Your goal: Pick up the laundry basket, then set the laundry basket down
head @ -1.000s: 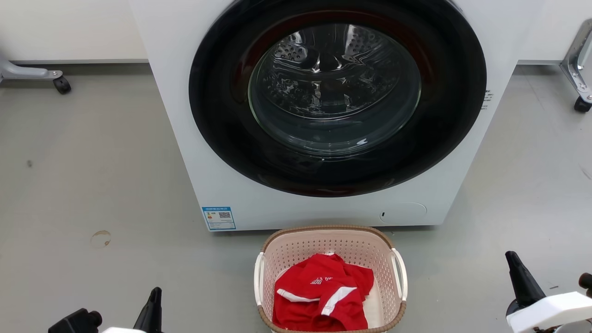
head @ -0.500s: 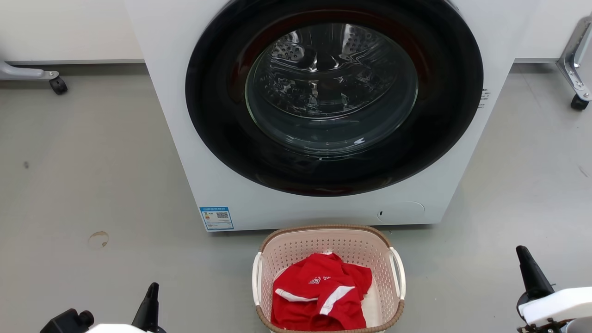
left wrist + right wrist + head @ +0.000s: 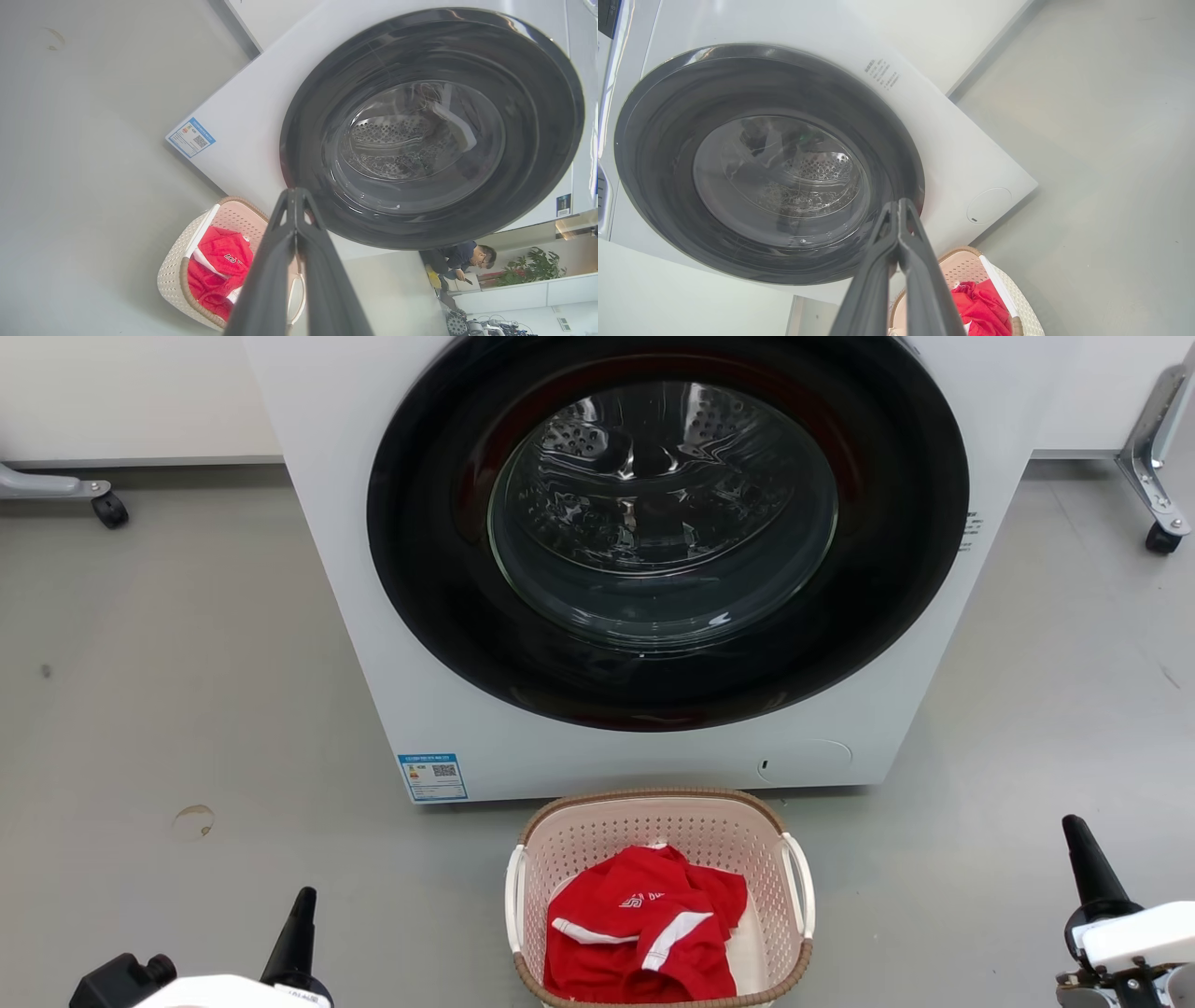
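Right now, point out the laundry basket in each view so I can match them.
Head view: laundry basket at bottom centre, in front of the washer.
Left wrist view: basket at lower left of centre.
Right wrist view: basket at the bottom edge, right of centre.
Shared landmark: the washer's round dark door.

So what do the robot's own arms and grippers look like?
The left gripper and right gripper each have two long, slim fingers, dark grey to black, tapering to a point. Behind them the arms wear smooth white shells. A black knob-like part sits beside the left shell, and small dark fittings hang under the right one.
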Tool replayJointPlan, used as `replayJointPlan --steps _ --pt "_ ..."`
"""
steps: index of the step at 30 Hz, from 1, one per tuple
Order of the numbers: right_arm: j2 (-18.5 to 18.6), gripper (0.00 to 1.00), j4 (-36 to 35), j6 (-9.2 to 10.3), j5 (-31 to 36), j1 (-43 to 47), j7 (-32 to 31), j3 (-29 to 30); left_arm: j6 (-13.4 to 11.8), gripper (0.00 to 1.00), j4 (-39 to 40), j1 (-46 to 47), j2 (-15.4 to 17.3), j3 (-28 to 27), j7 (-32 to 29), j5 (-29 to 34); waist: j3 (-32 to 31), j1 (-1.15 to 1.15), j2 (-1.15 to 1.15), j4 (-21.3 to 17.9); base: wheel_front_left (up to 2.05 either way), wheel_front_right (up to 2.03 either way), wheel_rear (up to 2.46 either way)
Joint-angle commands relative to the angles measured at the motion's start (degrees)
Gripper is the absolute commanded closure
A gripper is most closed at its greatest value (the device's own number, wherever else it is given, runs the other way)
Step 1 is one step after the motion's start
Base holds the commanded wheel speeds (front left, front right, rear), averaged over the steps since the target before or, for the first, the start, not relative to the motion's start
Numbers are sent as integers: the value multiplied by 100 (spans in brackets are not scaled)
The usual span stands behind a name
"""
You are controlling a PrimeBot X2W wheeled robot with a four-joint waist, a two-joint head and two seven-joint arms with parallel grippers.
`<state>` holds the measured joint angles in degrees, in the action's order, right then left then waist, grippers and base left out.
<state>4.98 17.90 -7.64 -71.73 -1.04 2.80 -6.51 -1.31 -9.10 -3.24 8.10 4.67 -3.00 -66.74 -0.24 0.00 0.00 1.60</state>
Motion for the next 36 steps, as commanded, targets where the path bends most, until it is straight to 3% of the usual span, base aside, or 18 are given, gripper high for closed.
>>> replayJointPlan --steps 1,36 --pt "129 100 -177 9 -106 -311 -45 23 71 100 103 317 23 -181 0 -113 0 0 0 -2 0 0 0" --pt "-74 100 -328 13 -1509 -449 -629 877 640 100 -318 754 -331 -802 -214 -1856 29 0 0 -113 0 0 0"
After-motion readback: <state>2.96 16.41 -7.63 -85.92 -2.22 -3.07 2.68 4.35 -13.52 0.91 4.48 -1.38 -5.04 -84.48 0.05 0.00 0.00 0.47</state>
